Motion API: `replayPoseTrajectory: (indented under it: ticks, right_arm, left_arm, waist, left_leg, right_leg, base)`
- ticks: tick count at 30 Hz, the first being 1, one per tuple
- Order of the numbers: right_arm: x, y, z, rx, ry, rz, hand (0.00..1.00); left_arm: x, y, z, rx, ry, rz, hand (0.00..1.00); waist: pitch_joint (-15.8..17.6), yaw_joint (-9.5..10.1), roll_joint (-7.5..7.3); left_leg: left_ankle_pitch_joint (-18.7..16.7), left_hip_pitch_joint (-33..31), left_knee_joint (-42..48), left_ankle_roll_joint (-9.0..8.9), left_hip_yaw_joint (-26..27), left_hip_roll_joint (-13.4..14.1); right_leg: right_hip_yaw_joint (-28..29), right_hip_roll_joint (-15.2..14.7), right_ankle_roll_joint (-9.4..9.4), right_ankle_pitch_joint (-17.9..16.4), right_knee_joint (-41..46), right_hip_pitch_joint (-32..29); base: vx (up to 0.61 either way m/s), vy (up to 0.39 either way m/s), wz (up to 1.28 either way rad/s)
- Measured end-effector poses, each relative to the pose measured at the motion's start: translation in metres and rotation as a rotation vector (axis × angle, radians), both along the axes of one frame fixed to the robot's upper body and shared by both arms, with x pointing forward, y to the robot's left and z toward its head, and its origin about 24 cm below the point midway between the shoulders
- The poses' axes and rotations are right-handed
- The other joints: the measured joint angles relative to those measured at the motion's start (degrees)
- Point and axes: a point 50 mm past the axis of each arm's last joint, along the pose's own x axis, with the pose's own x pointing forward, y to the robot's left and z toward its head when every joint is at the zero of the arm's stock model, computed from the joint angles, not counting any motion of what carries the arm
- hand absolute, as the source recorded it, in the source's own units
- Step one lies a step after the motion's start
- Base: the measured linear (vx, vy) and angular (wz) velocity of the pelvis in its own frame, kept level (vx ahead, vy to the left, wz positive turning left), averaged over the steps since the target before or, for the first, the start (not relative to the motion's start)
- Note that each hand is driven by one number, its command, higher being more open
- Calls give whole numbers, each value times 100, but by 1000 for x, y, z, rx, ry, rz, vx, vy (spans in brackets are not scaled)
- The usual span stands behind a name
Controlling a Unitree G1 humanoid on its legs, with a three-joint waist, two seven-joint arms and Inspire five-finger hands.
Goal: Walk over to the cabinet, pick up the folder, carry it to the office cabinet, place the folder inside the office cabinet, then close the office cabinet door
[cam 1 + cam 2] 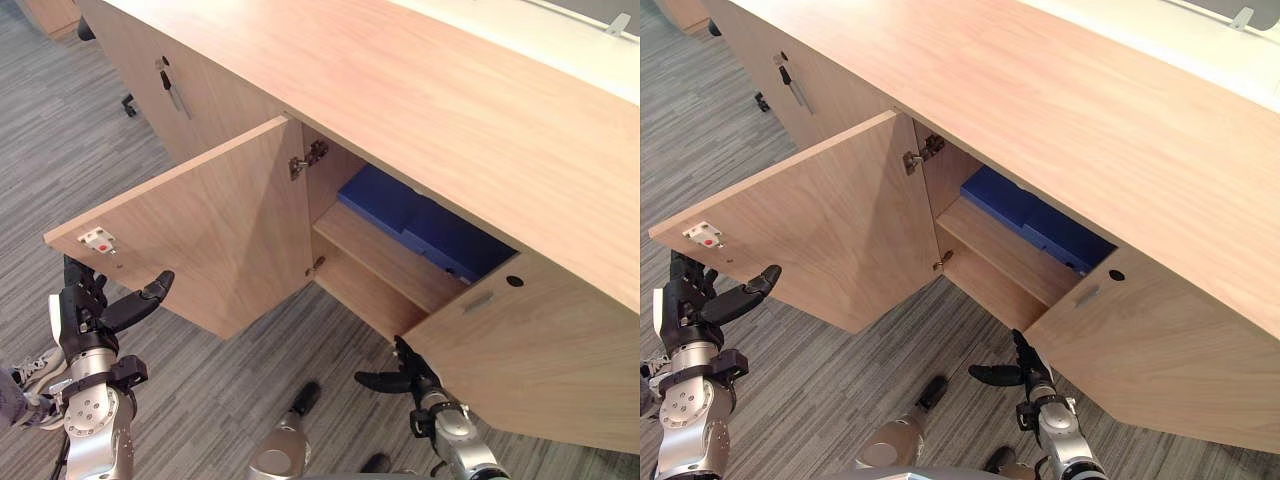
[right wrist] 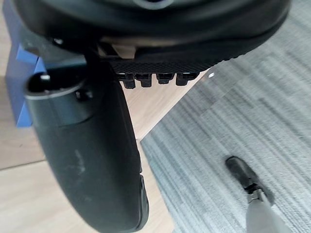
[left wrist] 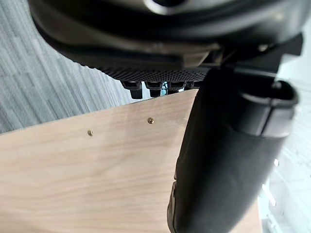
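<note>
At the office cabinet [image 1: 420,90], from the left eye: the blue folder [image 1: 420,225] lies flat on the upper shelf [image 1: 375,255] inside, its long axis running along the cabinet front. The left door [image 1: 210,235] stands swung wide. The left hand [image 1: 88,312] hangs just below the door's free outer corner, fingers straight and pointing up, thumb spread wide, holding nothing.

From the right eye: the right door [image 1: 1140,350] stands shut. The right hand [image 1: 1028,372] sits at its lower near corner, fingers relaxed, thumb stretched sideways, also empty. Whether either hand touches wood cannot be told.

Left wrist view: the left door's wood face, marked by 2 small brass screws [image 3: 151,120], lies just past the straight fingers.

Right wrist view: past the open fingers show cabinet wood, a corner of the folder and grey carpet [image 2: 233,97].

The folder looks placed, and only the closing seems to remain. Each hand is nearer its own door. The left door, open wide, lies up and ahead of the left fingers, so a push would need to swing it round its hinge [image 1: 308,158] toward the cabinet front.
</note>
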Motion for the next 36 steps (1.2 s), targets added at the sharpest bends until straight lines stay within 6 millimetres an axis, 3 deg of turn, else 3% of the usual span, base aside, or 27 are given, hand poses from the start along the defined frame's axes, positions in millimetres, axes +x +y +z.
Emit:
replayPoseTrajectory:
  ticks: [3, 9, 12, 18, 21, 25, 27, 29, 30, 31, 32, 33, 35, 36]
  right_arm:
    - [-7, 5, -4, 23, 19, -1, 100]
    - [-9, 11, -5, 47, 24, -7, 100]
    - [-10, 12, -6, 66, 26, -37, 100]
    - [-19, 15, -10, 90, 51, -71, 100]
    - [-21, 16, -12, 101, 66, -86, 100]
    - [-25, 12, -15, 86, 87, -89, 100]
    - [-27, 13, -16, 88, 95, -91, 100]
    - [-28, 11, -17, 79, 105, -93, 100]
    - [-29, 9, -17, 73, 109, -95, 100]
    - [-30, 12, -18, 83, 113, -103, 100]
    - [-29, 11, -18, 82, 115, -105, 100]
    - [-28, 8, -18, 69, 113, -100, 100]
    - [-32, 12, -19, 83, 124, -114, 100]
    - [-34, 17, -20, 99, 130, -119, 100]
  left_arm:
    - [-1, 6, 3, 29, 9, 27, 100]
    - [-2, 6, 2, 24, 13, 39, 100]
    - [-12, -8, -2, -17, -7, 33, 100]
    - [-53, -55, -18, -91, 37, -62, 100]
    - [-60, -71, -27, -131, 69, -109, 100]
    - [-56, -90, -41, -184, 110, -175, 100]
    - [-56, -99, -48, -214, 126, -193, 100]
    - [-58, -105, -58, -254, 154, -183, 100]
    - [-58, -107, -62, -270, 164, -174, 100]
    - [-53, -107, -66, -277, 169, -175, 100]
    - [-51, -108, -68, -287, 180, -170, 100]
    - [-53, -109, -77, -320, 223, -134, 100]
    - [-54, -110, -88, -338, 274, -118, 100]
    - [-54, -109, -89, -338, 289, -113, 100]
  waist:
    - [-33, -52, -101]
    - [-38, -67, -110]
    - [-40, -69, -113]
    - [-56, -49, -81]
    - [-58, -46, -10]
    - [-67, -97, 235]
    - [-29, -156, 192]
    - [-32, -322, 278]
    - [-64, -448, 349]
    - [-4, -566, 159]
    - [0, -564, 131]
    - [-8, -615, 291]
    - [46, -779, 118]
    - [56, -916, -62]
  left_leg:
    - [2, 29, -4, -5, 90, 75]
    - [-34, 30, -6, 45, 403, 181]
    - [-33, 27, -6, 47, 665, 198]
    - [74, 45, -3, 97, 691, 83]
    - [86, 95, -4, 87, 726, 83]
    - [40, 46, -3, 91, 1203, 184]
    - [-38, -36, 107, 49, 1514, 127]
    - [-198, 5, 342, 102, 1835, 82]
    - [-233, 112, -14, 15, 2068, 67]
    - [-298, -146, 594, 48, 2314, -119]
    - [-488, -223, 1165, 378, 2361, -154]
    - [-1021, 12, 1137, 409, 2466, -19]
    - [-862, 389, 412, 176, 2882, -137]
    - [-982, 415, 360, 12, 2948, -247]
  right_leg:
    - [88, 46, -23, 62, -69, 7]
    - [240, 147, -36, 251, -309, 37]
    - [279, 125, -32, 299, -369, 63]
    - [260, 27, 63, 374, -417, 135]
    - [234, 18, 71, 376, -410, 195]
    - [371, 24, 109, 300, -347, 134]
    - [573, -95, 144, 284, -336, -5]
    - [888, -159, 200, 319, -309, -130]
    - [1200, -171, 194, 318, -295, -255]
    - [1355, -450, 151, 317, -190, -475]
    - [1453, -540, 151, 335, -121, -587]
    - [1767, -393, 116, 399, -191, -637]
    - [2281, -448, -31, 571, -369, -664]
    - [2444, -614, -172, 563, -380, -753]
  base:
    - [-87, -30, -15]
    - [-68, -1, -15]
    - [-38, 32, -4]
    - [-14, 47, 6]
    - [-62, 24, 10]
    - [-149, 35, 12]
    - [-98, 98, 2]
    - [30, 86, -8]
    - [-62, 117, 1]
    - [-88, 123, -13]
    - [-25, 94, -51]
    - [35, 76, -71]
    - [12, 89, -37]
    - [-1, 147, -23]
